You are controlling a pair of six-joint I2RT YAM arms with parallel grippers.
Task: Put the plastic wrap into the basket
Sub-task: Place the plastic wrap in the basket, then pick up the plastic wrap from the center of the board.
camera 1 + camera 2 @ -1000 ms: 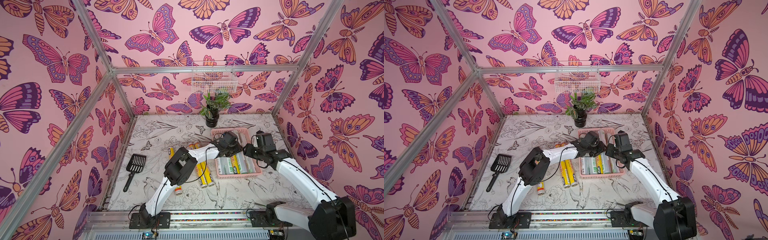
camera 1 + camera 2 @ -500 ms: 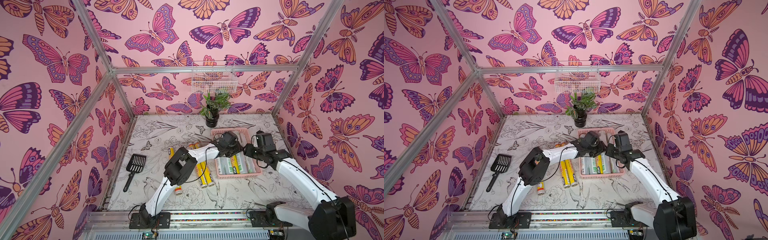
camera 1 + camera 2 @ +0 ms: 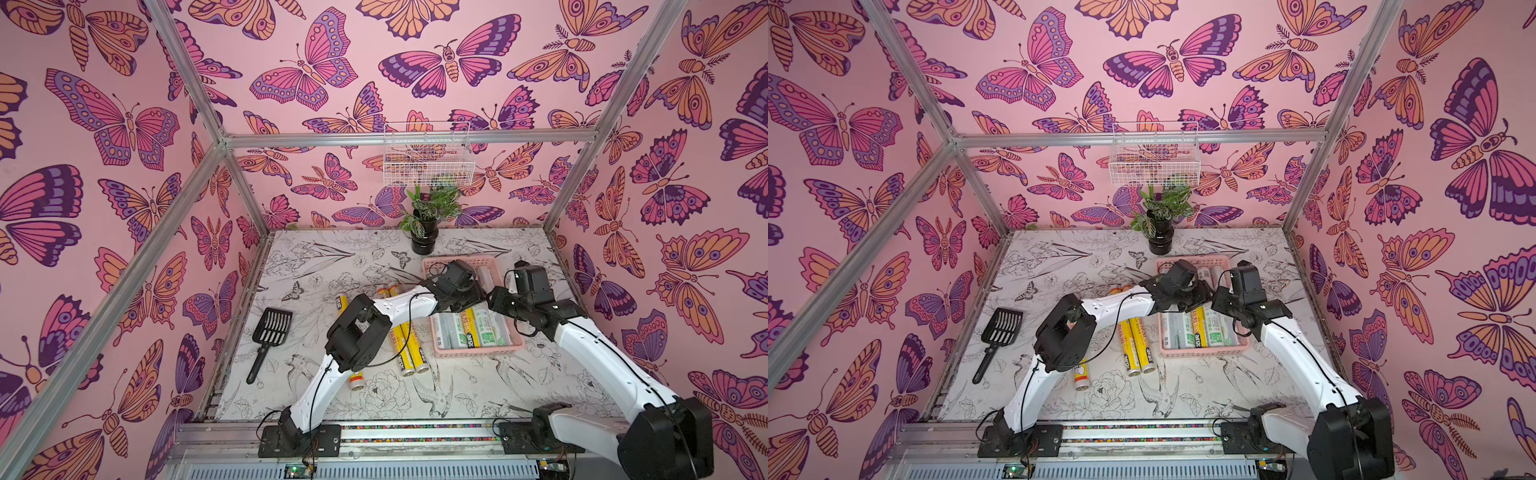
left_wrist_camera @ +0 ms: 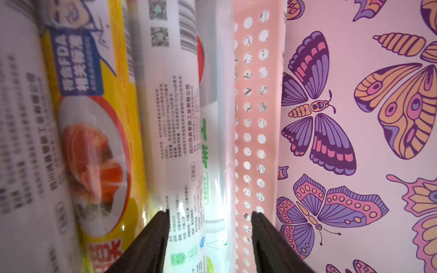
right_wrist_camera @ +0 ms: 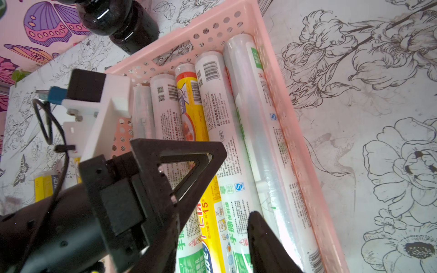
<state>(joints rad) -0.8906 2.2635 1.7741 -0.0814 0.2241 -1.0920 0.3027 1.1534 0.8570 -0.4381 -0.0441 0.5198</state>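
Five rolls of plastic wrap (image 5: 220,118) lay in the one pink basket (image 3: 478,352): four silvery-clear and one yellow. Three more yellow rolls (image 3: 402,353) lay on the table (image 3: 353,257). There was also one black slotted scoop (image 3: 272,328), one white wire basket (image 3: 428,170) and one potted plant (image 3: 424,237).

Basket (image 3: 478,355), right of centre, holds rolls (image 3: 482,330); loose rolls (image 3: 409,351) lie just left; scoop (image 3: 272,328) farther left; potted plant (image 3: 424,239) behind basket.

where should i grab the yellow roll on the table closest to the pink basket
Grip the yellow roll at mid-length from straight above, jaws across its narrow width: it lies flat and long, so a centred hold likely stays level. Its neighbour roll lies close beside.
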